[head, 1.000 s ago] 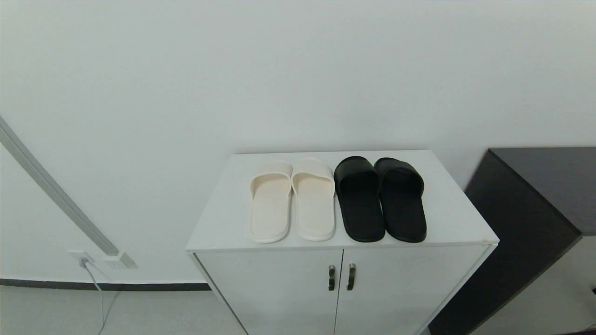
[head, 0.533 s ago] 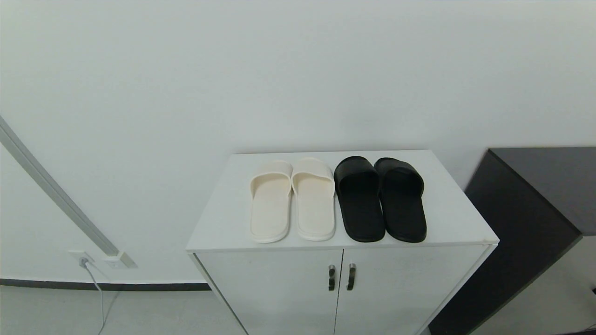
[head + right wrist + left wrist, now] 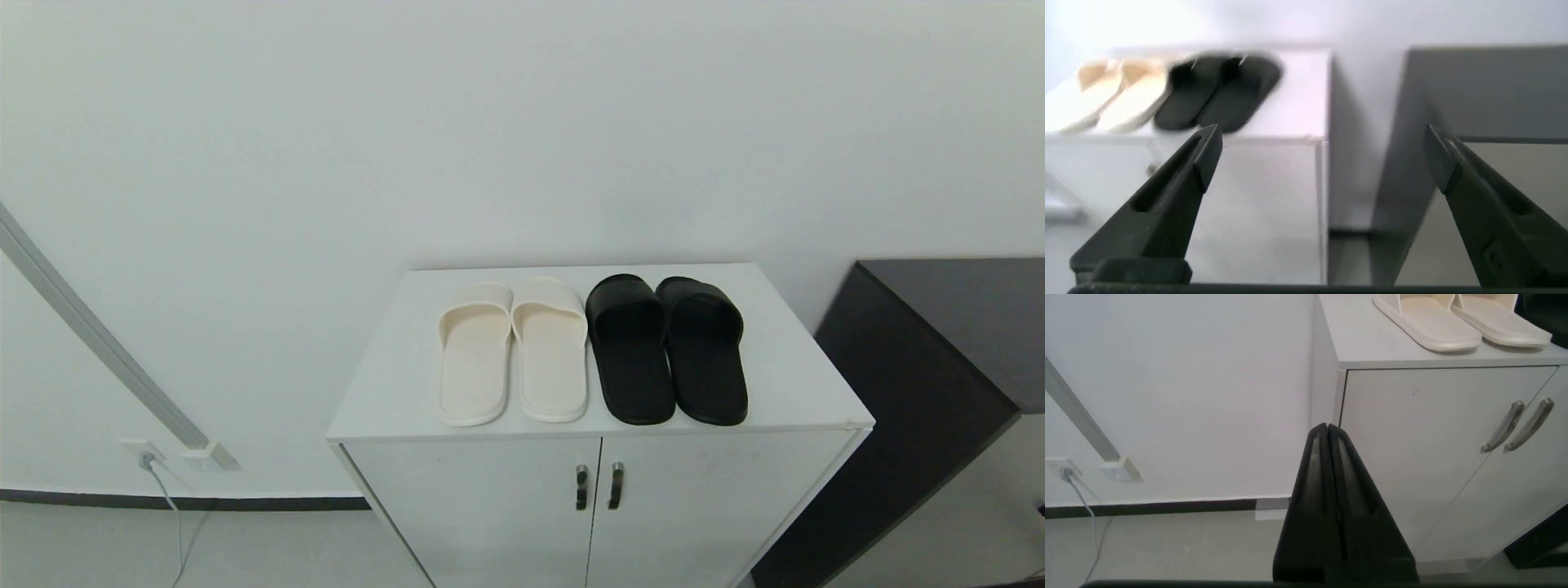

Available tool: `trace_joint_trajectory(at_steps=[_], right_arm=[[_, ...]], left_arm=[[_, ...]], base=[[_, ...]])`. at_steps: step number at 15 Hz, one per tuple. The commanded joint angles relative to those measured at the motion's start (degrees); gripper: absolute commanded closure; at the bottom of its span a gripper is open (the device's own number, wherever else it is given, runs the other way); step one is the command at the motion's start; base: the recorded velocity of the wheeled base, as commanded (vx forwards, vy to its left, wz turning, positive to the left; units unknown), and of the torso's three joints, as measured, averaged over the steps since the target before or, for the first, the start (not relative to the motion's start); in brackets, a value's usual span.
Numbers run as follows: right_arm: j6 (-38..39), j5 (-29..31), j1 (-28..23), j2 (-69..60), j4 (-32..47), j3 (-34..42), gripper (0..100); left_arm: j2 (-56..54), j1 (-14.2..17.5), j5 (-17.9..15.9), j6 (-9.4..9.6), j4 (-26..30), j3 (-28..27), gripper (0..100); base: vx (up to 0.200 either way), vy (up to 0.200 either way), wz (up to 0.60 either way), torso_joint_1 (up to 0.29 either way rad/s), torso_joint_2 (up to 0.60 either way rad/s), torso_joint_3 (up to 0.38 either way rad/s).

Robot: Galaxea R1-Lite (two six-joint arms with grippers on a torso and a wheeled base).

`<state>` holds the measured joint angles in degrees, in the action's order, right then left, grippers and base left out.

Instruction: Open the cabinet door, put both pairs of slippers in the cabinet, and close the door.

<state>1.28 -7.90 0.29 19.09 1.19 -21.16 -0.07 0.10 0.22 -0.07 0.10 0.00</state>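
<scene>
A: What's the biggest thing in front of the robot?

B: The white cabinet (image 3: 490, 523), both doors shut, with a dark cupboard (image 3: 914, 392) just beside it on the robot's right. The two pairs of slippers lie on the cabinet's top, toes toward the wall. The white pair (image 3: 531, 359) is on the left and the black pair (image 3: 665, 359) touches it on the right. All the heels sit near the front edge.

A: And the arms?

B: Both hang low, in front of the cabinet. The left gripper (image 3: 1328, 433) has its fingers pressed together with nothing between them. The right gripper (image 3: 1324, 139) is spread wide and empty. Neither touches anything.

A: What could go wrong from here?

B: Probably the handles. The left handle (image 3: 581, 487) and the right handle (image 3: 615, 486) stand side by side at the seam. A wide-open gripper could catch both, and then neither door would swing freely. The left gripper would have to open before it could take hold at all. A sharp tug could also shake the cabinet and slide a slipper off the front edge. The right door may swing toward the dark cupboard, so the arm should watch that gap.

A: Anything different from a second ago?

B: Only the right gripper, which has moved up. The head view matches, the slippers lie as they did, and the doors are just as shut.
</scene>
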Motion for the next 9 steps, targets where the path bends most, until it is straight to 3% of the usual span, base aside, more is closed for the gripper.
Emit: trace_joint_trajectory(at_steps=[1,3,5,7,9], right_arm=[[0.48,-3.70,3.49,18.79,-7.17,-0.55,0],[3.91,-2.91,9.55,25.91,-9.19,-4.33,0],[6.19,1.57,18.25,30.83,-9.28,-7.58,0],[8.56,10.80,30.12,36.81,-10.95,-10.48,0],[11.82,20.82,37.76,45.51,-14.47,-13.55,0]], left_arm=[[0.07,-0.01,0.04,-0.01,-0.01,0.00,100],[0.07,-0.01,0.04,-0.01,-0.01,0.00,100],[0.07,-0.01,-0.04,-0.10,-0.01,0.00,100],[0.07,-0.01,0.04,-0.01,-0.01,0.00,100],[0.07,-0.01,0.04,-0.01,-0.01,0.00,100]], base=[[0.000,0.000,0.00,0.000,0.00,0.000],[0.000,0.000,0.00,0.000,0.00,0.000],[0.000,0.000,0.00,0.000,0.00,0.000],[0.000,0.000,0.00,0.000,0.00,0.000],[0.000,0.000,0.00,0.000,0.00,0.000]])
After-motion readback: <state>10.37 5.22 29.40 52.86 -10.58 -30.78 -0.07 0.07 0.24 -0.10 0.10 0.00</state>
